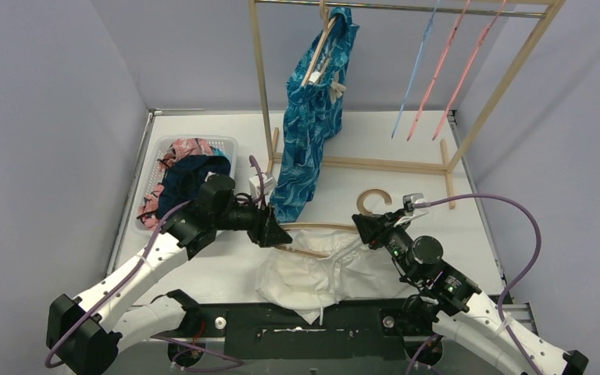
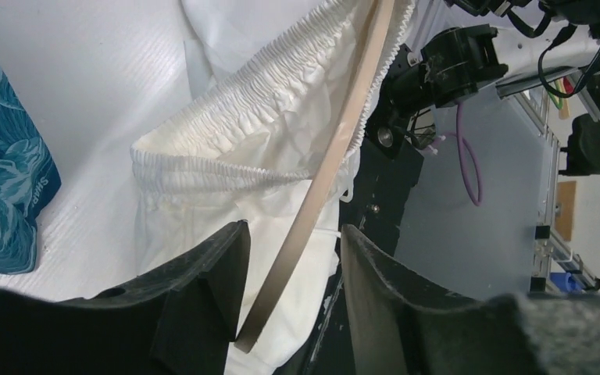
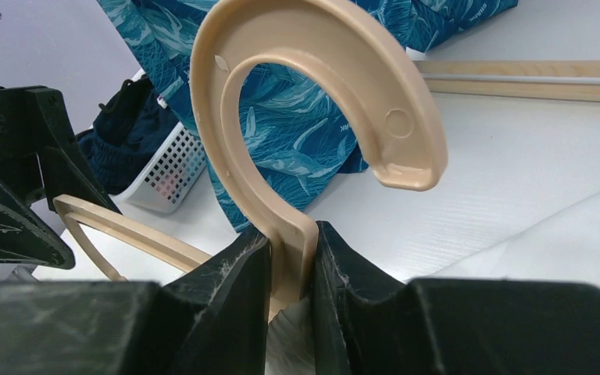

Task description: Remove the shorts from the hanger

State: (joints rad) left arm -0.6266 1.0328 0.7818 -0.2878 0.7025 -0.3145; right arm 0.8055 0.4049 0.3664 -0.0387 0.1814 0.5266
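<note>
White table (image 1: 406, 144), grey walls on three sides; principal item: white shorts (image 1: 320, 269), hung from the hanger held up over the near middle of the table, between the two arms, elastic waistband gathered; beige hanger (image 3: 320, 31) lay against that waistband, its bar crossing the gathered edge; whether the bar ran inside the waistband could not be told; hook stood up and to the right of the fabric. Right gripper (image 3: 293, 233) was clamped tight on the hanger's neck just below the hook. Left gripper (image 2: 293, 234) straddled the far end of the hanger bar, jaws apart, a gap visible beside the bar. Blue leaf-pattern shorts (image 1: 308, 125) hung from a wooden hanger (image 1: 318, 58) on the rack (image 1: 264, 94), lower hem reaching the table just beside the left gripper. Basket (image 1: 195, 139) stood at the left of the table, holding navy shorts (image 1: 187, 178) and pink floral shorts (image 1: 187, 147). Three thin hangers (image 1: 437, 70), one blue and two pink, hung at the rail's right end.
</note>
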